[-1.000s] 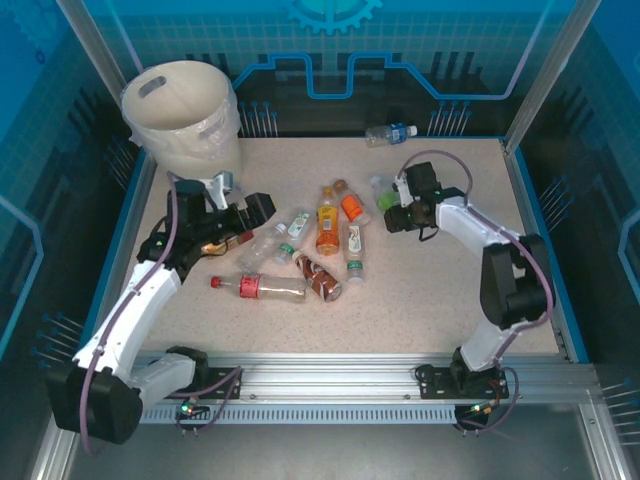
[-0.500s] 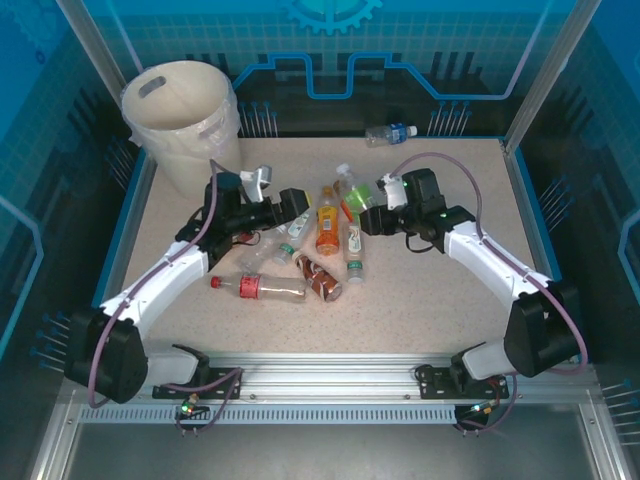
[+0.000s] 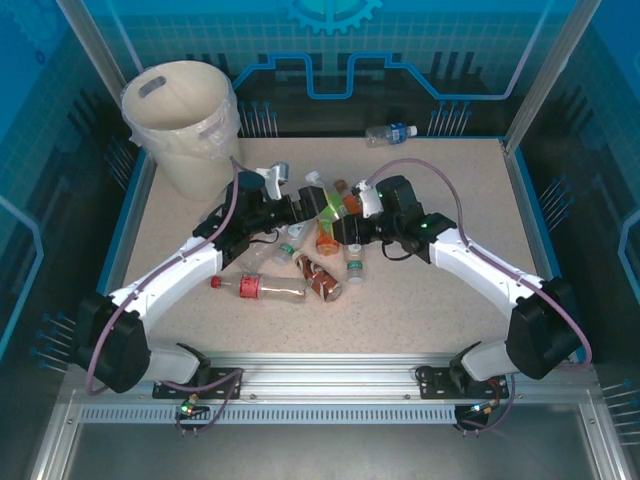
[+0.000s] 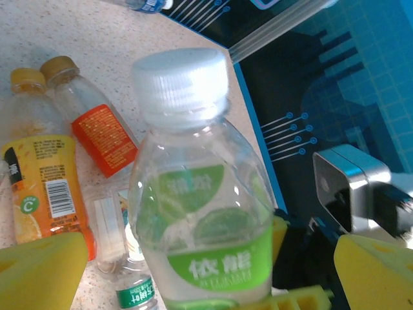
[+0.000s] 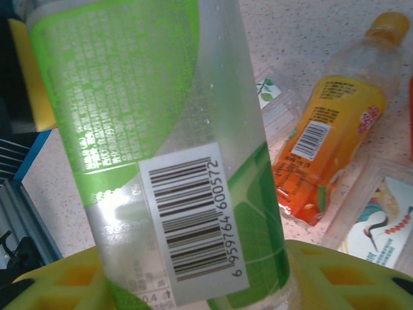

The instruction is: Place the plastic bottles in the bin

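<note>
Right gripper (image 3: 343,227) is clamped on a green-label bottle (image 3: 325,197). Its yellow pads (image 5: 58,284) press the lower body, and the bottle is held roughly upright with its white cap on top, off the table (image 3: 440,290). The bottle is outside the bin (image 3: 190,155), to the bin's right in the top view and nearer the arm bases.

Left gripper (image 3: 300,208) is spread fully wide and holds nothing. Its yellow fingers (image 4: 39,271) stand either side of the same bottle (image 4: 200,213), apart from it. This gripper sits between the bin and the green-label bottle.

The loose bottles lie on the table right of the bin, below both grippers:
- an orange juice bottle (image 4: 45,187)
- just beside it, a clear bottle with an orange-red label (image 4: 97,129)
- a small green-banded bottle (image 4: 132,287)
- a red-cap bottle (image 3: 262,287), on its side, nearer the bases
- a brown-label bottle (image 3: 320,280), close to the red-cap bottle's end

A blue-label bottle (image 3: 390,133) lies well right of the bin at the far table edge.

The bin stands upright at the far left corner, its clear liner showing at the rim.
</note>
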`<act>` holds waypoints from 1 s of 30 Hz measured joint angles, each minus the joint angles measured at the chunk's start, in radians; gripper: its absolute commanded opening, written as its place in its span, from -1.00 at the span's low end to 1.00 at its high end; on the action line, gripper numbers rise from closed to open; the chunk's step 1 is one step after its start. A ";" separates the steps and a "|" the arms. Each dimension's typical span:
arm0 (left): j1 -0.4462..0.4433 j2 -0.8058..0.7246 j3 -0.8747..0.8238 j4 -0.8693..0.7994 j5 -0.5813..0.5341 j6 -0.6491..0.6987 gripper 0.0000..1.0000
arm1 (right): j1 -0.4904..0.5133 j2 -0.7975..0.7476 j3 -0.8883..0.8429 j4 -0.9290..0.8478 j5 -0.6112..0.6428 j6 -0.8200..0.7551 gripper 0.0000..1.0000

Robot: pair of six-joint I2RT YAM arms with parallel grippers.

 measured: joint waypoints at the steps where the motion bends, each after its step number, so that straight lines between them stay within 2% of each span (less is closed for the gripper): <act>1: -0.002 0.006 0.004 -0.004 -0.009 0.000 0.97 | 0.005 0.000 0.001 0.002 -0.001 0.001 0.02; 7: -0.011 0.036 0.019 -0.036 -0.058 -0.001 0.90 | 0.037 0.006 0.014 0.014 -0.026 0.005 0.05; 15: -0.026 0.052 0.039 -0.045 -0.068 -0.024 0.34 | 0.067 0.019 0.029 0.023 -0.047 0.007 0.11; 19: -0.027 0.056 0.045 -0.046 -0.072 -0.027 0.17 | 0.067 0.036 0.041 0.021 -0.061 -0.002 0.21; 27: -0.027 0.056 0.045 -0.053 -0.091 -0.024 0.10 | 0.067 0.036 0.060 0.001 -0.087 -0.067 0.82; 28: -0.027 0.056 0.045 -0.053 -0.097 -0.022 0.10 | 0.067 0.033 0.060 0.000 -0.084 -0.074 0.97; 30: -0.027 0.056 0.045 -0.057 -0.119 -0.018 0.11 | 0.068 0.022 0.060 -0.005 -0.069 -0.092 1.00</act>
